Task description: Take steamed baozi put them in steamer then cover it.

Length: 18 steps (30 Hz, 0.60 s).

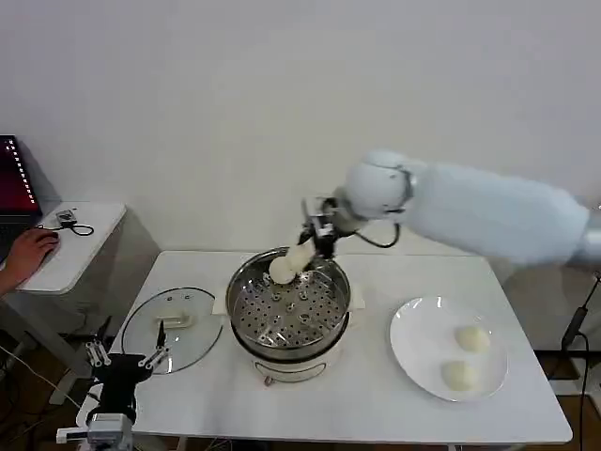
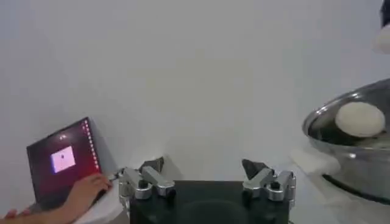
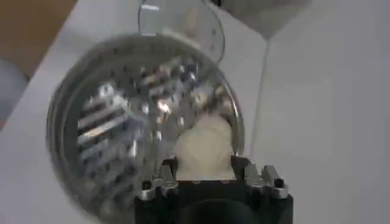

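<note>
The steel steamer (image 1: 240, 287) stands mid-table with its perforated tray showing. One baozi (image 1: 281, 272) lies inside against the far rim; the left wrist view shows it too (image 2: 359, 119). Just above it my right gripper (image 1: 313, 246) is shut on a second baozi (image 1: 300, 256), which sits squeezed between the fingers over the steamer's far edge (image 3: 204, 143). Two more baozi (image 1: 472, 338) (image 1: 459, 375) rest on the white plate (image 1: 413, 324) to the right. The glass lid (image 1: 172, 329) lies flat, left of the steamer. My left gripper (image 1: 127, 358) is parked open at the table's front left corner.
A small side table (image 1: 66, 249) at the far left holds a laptop (image 2: 61, 161), and a person's hand (image 1: 28, 252) rests there. A white handle sticks out from the steamer's left side. A wall stands close behind the table.
</note>
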Each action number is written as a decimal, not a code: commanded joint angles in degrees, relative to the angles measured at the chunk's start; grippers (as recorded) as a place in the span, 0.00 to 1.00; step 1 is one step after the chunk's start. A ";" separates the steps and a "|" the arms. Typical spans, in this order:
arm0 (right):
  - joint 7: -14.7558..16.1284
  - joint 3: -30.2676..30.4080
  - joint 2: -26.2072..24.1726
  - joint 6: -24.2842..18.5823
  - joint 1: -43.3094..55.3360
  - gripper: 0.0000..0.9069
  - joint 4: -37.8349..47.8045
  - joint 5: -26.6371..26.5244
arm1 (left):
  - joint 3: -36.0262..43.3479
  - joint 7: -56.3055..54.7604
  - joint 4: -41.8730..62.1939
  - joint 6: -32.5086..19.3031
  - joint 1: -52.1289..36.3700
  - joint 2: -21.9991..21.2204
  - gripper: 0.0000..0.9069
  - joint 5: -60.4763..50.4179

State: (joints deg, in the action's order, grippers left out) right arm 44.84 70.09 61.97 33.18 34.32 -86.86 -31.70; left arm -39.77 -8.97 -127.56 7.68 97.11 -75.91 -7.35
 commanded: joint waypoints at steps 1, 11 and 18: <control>-5.70 1.01 11.27 8.31 -7.86 0.68 5.01 -6.41 | -0.33 -0.03 0.05 0.09 0.04 -0.07 1.00 0.06; -5.70 -0.59 13.57 7.76 -13.19 0.68 11.09 -2.68 | -0.53 -0.03 0.08 -0.04 0.18 -0.29 1.00 0.06; -5.52 -2.79 15.77 7.23 -13.86 0.68 15.18 -1.50 | -0.73 -0.02 0.29 -0.27 0.65 -0.35 1.00 0.01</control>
State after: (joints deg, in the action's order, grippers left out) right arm 40.25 68.75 74.32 39.11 23.55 -76.55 -33.54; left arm -40.44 -8.99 -127.32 7.38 97.79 -76.30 -7.33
